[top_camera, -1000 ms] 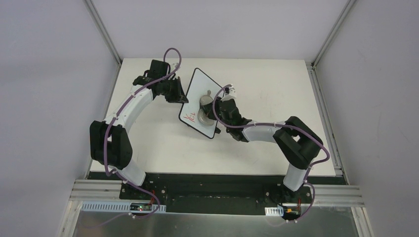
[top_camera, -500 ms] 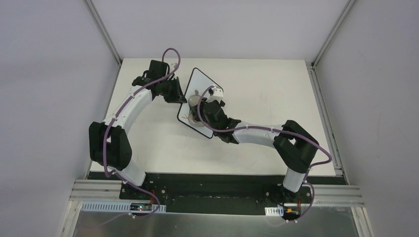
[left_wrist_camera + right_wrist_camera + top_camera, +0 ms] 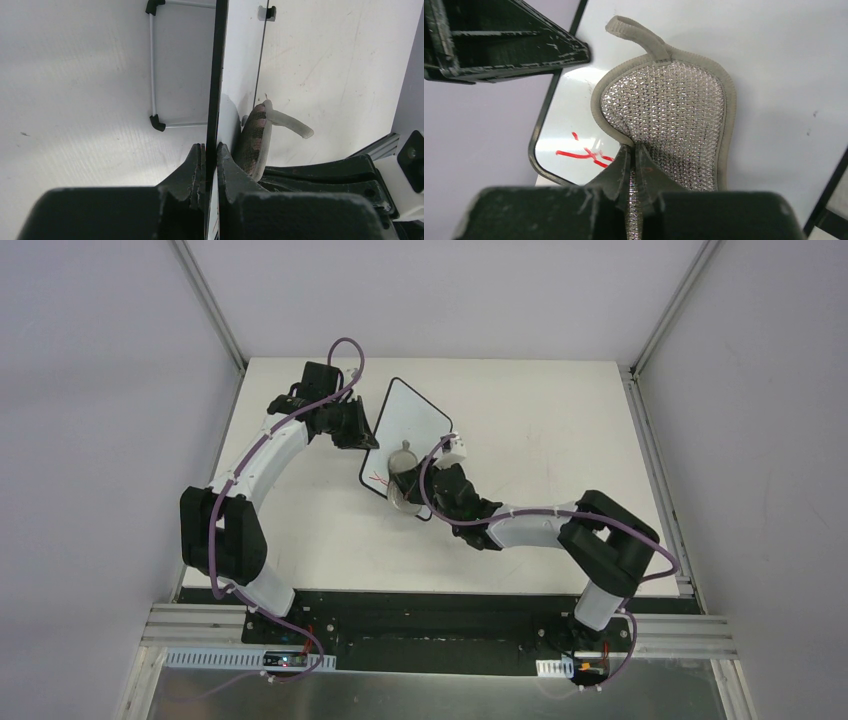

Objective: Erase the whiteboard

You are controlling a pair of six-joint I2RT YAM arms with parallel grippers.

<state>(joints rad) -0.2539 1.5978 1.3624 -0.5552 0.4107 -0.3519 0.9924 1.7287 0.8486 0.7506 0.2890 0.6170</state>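
The whiteboard (image 3: 410,415), white with a thin black frame, is held tilted above the table. My left gripper (image 3: 372,443) is shut on its left edge, seen edge-on in the left wrist view (image 3: 216,75) between my fingers. My right gripper (image 3: 418,487) is shut on the grey sparkly pad (image 3: 402,468) and presses it flat against the board's face (image 3: 794,65). In the right wrist view the pad (image 3: 669,115) covers the board's middle. Red handwriting (image 3: 584,154) shows at the board's lower left corner, beside the pad. The pad also shows in the left wrist view (image 3: 255,140).
The white table (image 3: 560,430) stretches to the right of the board. Metal rails run along the table's left (image 3: 225,410) and right (image 3: 655,460) edges. My left gripper's body (image 3: 499,40) sits close to the pad's upper left.
My right gripper swept the pad left across the board, then back down toward its near end. Less red writing shows now. The board has shifted slightly; my left gripper stayed put.
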